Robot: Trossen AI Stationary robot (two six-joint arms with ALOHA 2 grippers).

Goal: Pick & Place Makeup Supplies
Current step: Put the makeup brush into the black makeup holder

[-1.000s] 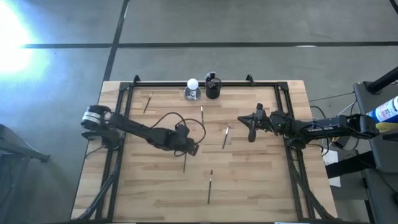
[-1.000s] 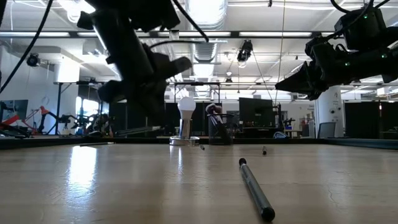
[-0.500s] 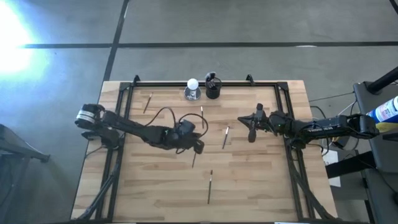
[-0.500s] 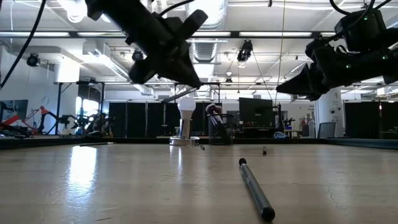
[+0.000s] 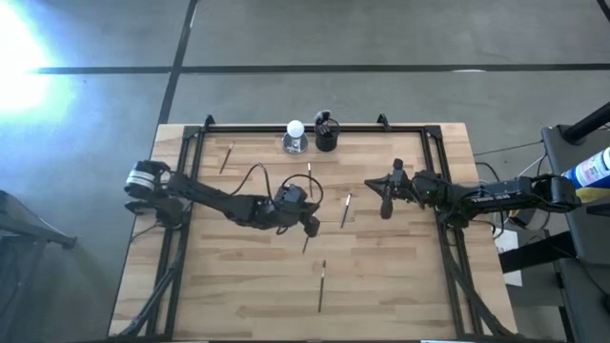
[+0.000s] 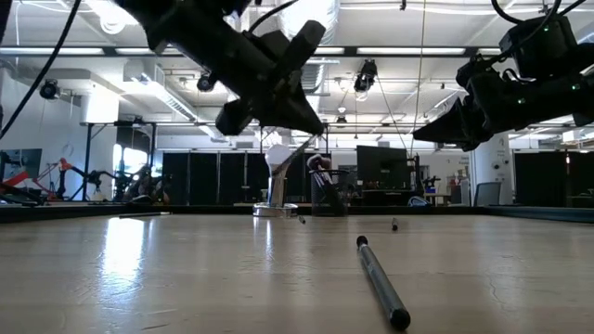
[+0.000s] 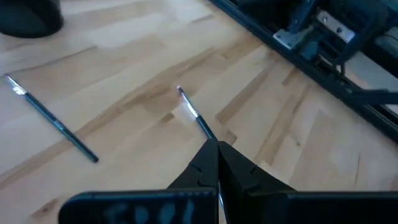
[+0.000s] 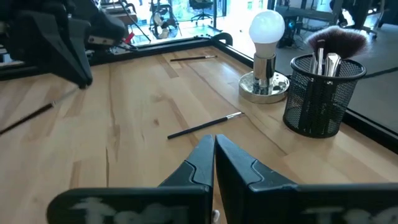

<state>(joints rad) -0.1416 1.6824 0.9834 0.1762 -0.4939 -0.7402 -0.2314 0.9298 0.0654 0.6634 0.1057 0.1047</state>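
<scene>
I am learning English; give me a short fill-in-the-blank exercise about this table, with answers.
The left gripper is shut on a thin ____.
The black mesh cup stands beside a white ____.
The right gripper is shut and holds ____.
Missing words: brush; bulb; nothing.

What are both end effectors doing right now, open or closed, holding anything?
Left end effector: closed on a thin makeup brush, carried above the table.
Right end effector: closed, holding nothing, hovering over the table's right side.
</scene>
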